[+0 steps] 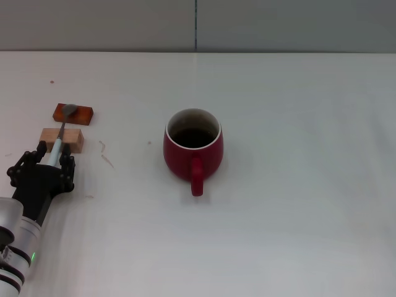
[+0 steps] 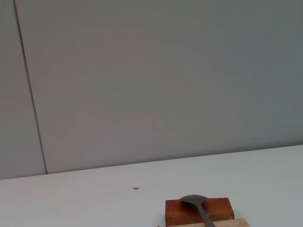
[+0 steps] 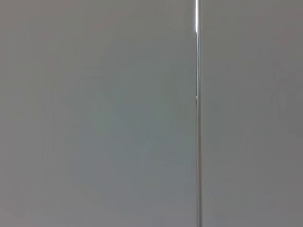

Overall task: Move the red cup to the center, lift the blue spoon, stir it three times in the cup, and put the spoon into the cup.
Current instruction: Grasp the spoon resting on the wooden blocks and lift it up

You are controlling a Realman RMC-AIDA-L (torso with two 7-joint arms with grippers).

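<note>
One red cup (image 1: 192, 150) seen mid-worktop, dark red, pale-rimmed, one blue spoon (image 1: 60, 135) laid across two blocks (image 1: 72, 114) near the left edge, left gripper (image 1: 47, 164) fingers set around its pale handle, grip unclear.

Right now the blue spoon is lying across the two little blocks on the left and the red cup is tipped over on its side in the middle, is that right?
Not quite. In the head view the red cup stands upright, opening up, handle toward the robot. The rest holds: the blue spoon lies across the two blocks, with the left gripper at its handle end.
</note>
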